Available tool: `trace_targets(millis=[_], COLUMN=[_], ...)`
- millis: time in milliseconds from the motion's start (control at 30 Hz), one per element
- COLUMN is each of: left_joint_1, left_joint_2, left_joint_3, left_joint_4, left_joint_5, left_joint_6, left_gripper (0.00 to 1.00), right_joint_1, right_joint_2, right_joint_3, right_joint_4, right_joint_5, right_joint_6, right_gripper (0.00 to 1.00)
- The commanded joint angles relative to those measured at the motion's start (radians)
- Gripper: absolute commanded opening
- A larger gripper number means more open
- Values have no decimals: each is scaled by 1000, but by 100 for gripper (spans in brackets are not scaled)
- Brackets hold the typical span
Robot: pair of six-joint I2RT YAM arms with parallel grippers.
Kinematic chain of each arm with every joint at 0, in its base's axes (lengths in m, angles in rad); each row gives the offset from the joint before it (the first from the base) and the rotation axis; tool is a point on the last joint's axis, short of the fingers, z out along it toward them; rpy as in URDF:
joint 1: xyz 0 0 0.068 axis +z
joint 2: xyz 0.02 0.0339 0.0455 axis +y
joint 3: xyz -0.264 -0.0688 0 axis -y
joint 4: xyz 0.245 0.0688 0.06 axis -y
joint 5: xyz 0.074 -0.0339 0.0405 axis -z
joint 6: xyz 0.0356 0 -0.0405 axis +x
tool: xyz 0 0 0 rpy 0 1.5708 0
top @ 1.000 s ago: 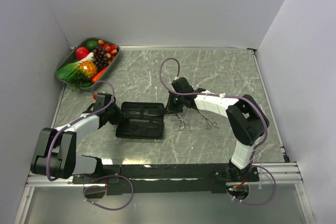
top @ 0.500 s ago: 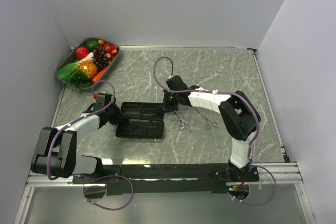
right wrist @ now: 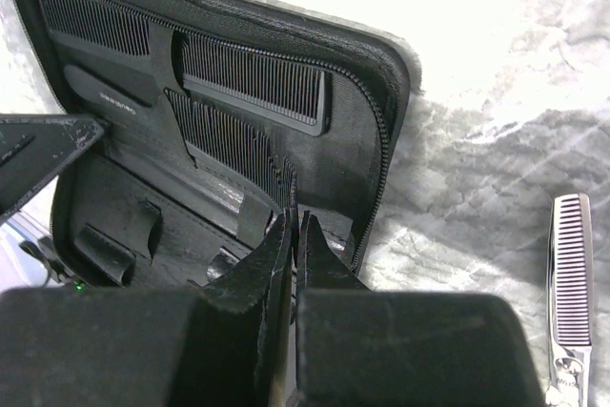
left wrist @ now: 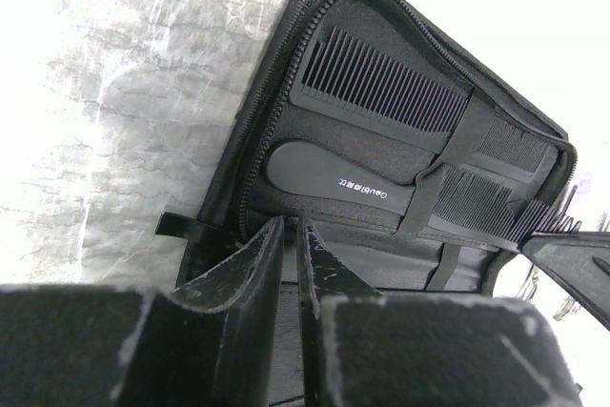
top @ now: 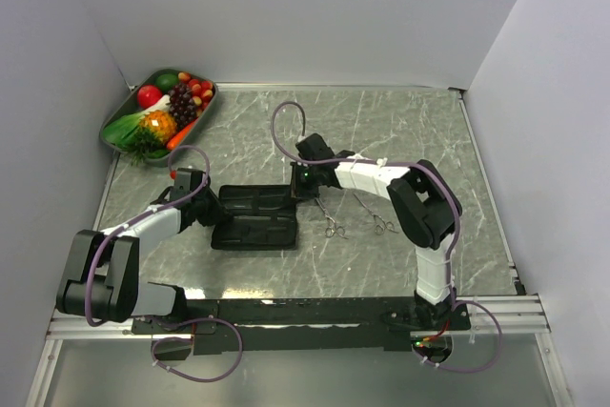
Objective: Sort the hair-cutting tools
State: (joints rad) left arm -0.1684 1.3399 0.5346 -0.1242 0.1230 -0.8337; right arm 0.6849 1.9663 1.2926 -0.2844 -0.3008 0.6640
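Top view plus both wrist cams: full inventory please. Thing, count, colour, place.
tray: 1, grey metal, far left corner of the table
fruit and vegetables: a heap, mixed colours, in the tray
case: 1, black, lying open, middle-left of the table
combs: 2, black, strapped inside the case
scissors: 2, silver, on the table just right of the case
table: 1, grey marble
arms: 2, black and white, bases at the near edge
left claw: black, at the case's left end, jaws close together, grip unclear
right claw: black, shut, tips at one comb's end
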Motion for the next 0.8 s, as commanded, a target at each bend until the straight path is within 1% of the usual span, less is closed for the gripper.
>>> trace_targets(millis=[0,67,233,533,767], left_joint_1=[-5,-6,-5,-5,-5], left_joint_2=[27,27,18,22,5], left_joint_3=[11,13,11,-1,-1], left_joint_4=[-12,-17,-18,-5,-17], left_joint_5=[-43,-46,-54,-49,-63], left_joint_6=[19,19,19,7,4], left_gripper=[18,18,18,18,18], right_joint_1=[59,59,58,64,62], right_joint_2=[94,103,74,72,40], right_joint_3=[28,50,34,20,22], right_joint_4=[-57,-84,-143,-122,-193], right_joint_5=[-7,-1,43,57,109], right_joint_6=[-85,-105,-147,-139,-188], right_gripper=[0,0,0,0,0])
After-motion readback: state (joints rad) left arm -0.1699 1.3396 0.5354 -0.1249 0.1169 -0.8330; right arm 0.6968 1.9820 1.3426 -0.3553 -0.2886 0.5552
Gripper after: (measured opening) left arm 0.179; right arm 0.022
